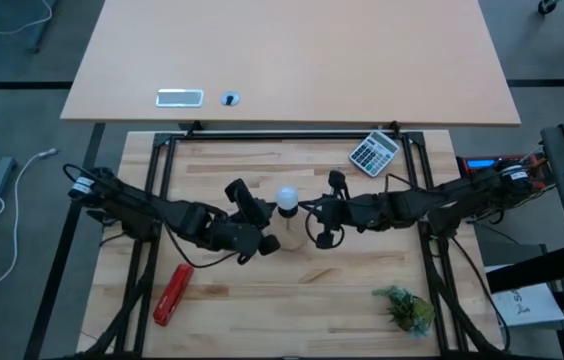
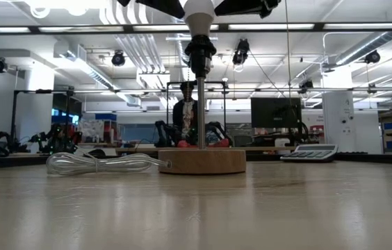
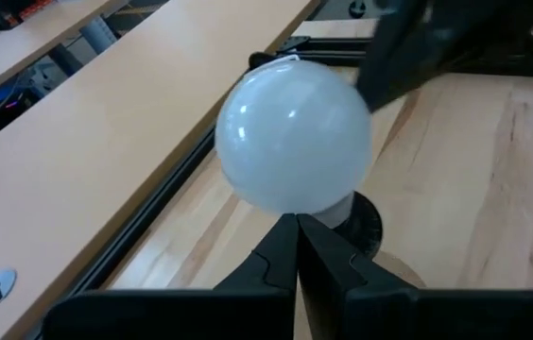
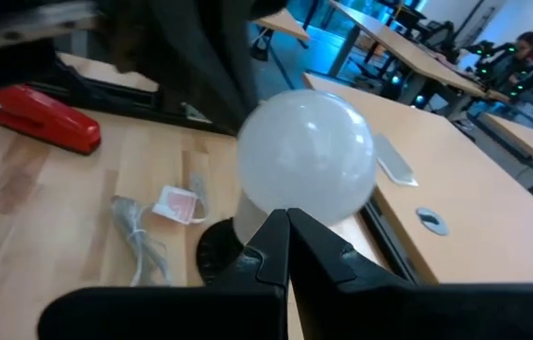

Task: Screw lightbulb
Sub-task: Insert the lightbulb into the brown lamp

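The white lightbulb (image 1: pixel 287 197) sits upright in the black socket (image 2: pixel 200 48) on a thin pole above the round wooden disc (image 2: pixel 201 161). It also shows in the left wrist view (image 3: pixel 293 137) and the right wrist view (image 4: pixel 306 156). My left gripper (image 1: pixel 274 212) is shut, with its tips at the bulb's left side (image 3: pixel 297 225). My right gripper (image 1: pixel 305 208) is shut, with its tips at the bulb's right side (image 4: pixel 285 222). In the low view both grippers reach the bulb (image 2: pixel 199 8) from either side at the picture's top. My left gripper meets the bulb's lower rounded side (image 3: pixel 285 208), just above the socket, with its shut fingertips and comes roughly level from the table's left. The bulb stands upright in the socket. My right gripper meets the bulb's lower rounded side (image 4: pixel 290 206) with its shut fingertips and comes roughly level from the table's right, opposite the left gripper.
A clear cord (image 2: pixel 99 163) runs from the disc and carries a small tag (image 4: pixel 177 203). A red stapler (image 1: pixel 173 294) lies near left, a calculator (image 1: pixel 374 152) far right and a green sprig (image 1: pixel 407 308) near right. A tan table (image 1: pixel 292 60) stands beyond.
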`<state>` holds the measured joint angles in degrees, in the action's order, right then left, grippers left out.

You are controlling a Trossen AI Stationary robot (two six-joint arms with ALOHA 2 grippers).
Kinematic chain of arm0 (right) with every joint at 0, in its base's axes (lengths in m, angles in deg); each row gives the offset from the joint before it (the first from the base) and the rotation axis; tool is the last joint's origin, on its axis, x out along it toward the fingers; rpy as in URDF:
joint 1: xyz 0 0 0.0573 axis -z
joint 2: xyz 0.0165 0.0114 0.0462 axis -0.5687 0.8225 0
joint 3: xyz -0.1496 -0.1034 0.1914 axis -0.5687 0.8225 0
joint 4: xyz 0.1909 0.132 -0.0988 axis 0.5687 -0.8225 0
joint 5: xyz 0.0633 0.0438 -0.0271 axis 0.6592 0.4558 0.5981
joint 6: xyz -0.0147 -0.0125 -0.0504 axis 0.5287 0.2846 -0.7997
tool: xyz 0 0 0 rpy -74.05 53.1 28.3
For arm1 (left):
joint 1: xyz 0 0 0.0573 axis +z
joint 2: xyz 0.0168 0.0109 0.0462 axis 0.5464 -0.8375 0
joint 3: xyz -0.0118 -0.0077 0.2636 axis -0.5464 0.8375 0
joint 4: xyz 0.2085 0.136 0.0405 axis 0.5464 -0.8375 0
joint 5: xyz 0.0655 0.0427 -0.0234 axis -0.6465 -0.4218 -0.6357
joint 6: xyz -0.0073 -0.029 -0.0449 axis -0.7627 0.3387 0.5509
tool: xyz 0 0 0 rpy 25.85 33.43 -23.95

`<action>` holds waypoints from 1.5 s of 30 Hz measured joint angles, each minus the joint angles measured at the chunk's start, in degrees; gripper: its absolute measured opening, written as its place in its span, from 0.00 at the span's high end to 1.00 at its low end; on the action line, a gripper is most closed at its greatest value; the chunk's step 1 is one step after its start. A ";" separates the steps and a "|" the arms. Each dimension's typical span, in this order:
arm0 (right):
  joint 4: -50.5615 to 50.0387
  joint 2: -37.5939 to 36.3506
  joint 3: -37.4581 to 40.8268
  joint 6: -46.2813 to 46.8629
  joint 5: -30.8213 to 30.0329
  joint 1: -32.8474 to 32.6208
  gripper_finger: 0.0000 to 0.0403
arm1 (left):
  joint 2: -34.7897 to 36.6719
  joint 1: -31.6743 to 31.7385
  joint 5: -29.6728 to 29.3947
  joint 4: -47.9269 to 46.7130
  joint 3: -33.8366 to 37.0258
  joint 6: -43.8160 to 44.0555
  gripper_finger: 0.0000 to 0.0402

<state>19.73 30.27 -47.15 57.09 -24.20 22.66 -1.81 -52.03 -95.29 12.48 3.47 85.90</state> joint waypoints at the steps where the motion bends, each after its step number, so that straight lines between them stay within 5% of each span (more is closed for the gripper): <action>1: 0.03 0.00 -0.01 0.01 0.19 -0.16 1.00 | 0.00 0.06 -0.10 -0.26 0.00 0.30 1.00; 9: -1.09 0.05 -0.01 0.31 -0.34 -0.91 1.00 | 0.48 -0.76 -0.33 -2.80 0.00 2.08 1.00; 16: -2.29 -0.07 -0.01 -0.71 -7.94 0.04 1.00 | 1.79 -3.78 -0.13 -1.18 -0.87 1.65 1.00; 45: -1.25 0.11 -0.05 0.39 0.32 -0.56 1.00 | 1.64 0.14 -3.88 0.35 0.31 -0.49 1.00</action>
<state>18.48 30.38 -47.20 57.48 -23.88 22.10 -0.17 -51.89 -99.17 12.83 3.78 85.41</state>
